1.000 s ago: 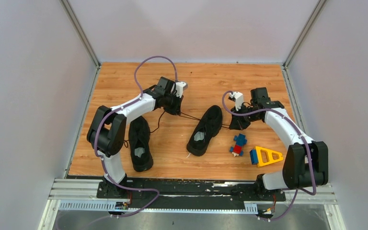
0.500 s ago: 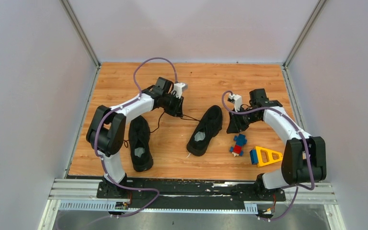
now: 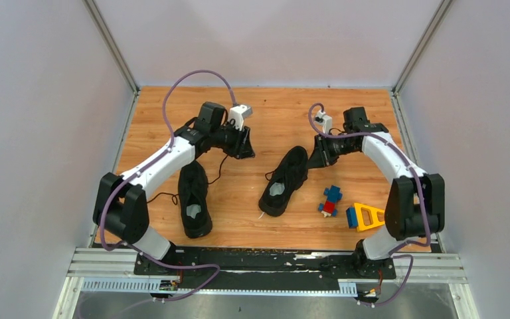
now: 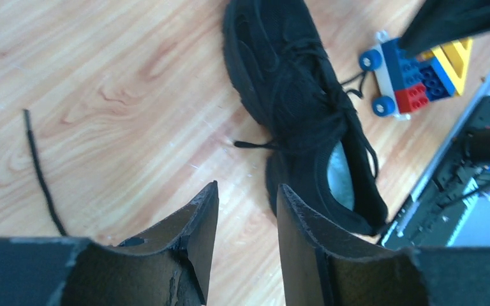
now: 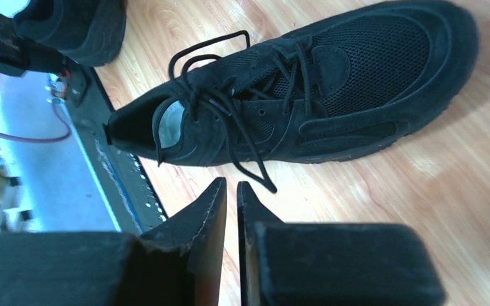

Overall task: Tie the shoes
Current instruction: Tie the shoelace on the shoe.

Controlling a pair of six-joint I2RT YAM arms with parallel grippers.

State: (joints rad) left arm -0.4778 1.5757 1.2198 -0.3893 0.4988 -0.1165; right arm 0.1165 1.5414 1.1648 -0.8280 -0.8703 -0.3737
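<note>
The thin black laces (image 5: 230,121) of the black fabric low-top sneaker (image 3: 284,181), lying on the wooden table (image 3: 239,199), look limp, light and slippery, so the stiff tips seem the best hold, not the soft upper. The left gripper (image 4: 245,188) stands half-parted and empty, with the sneaker ahead of its fingertips. The right gripper (image 5: 231,183), narrowed to a slit on nothing, has one lace end (image 5: 269,187) just beside it.

My left fingers (image 4: 194,248): parted, empty, near the middle.
My right fingers (image 5: 201,242): barely parted, empty, just right of the middle.
</note>
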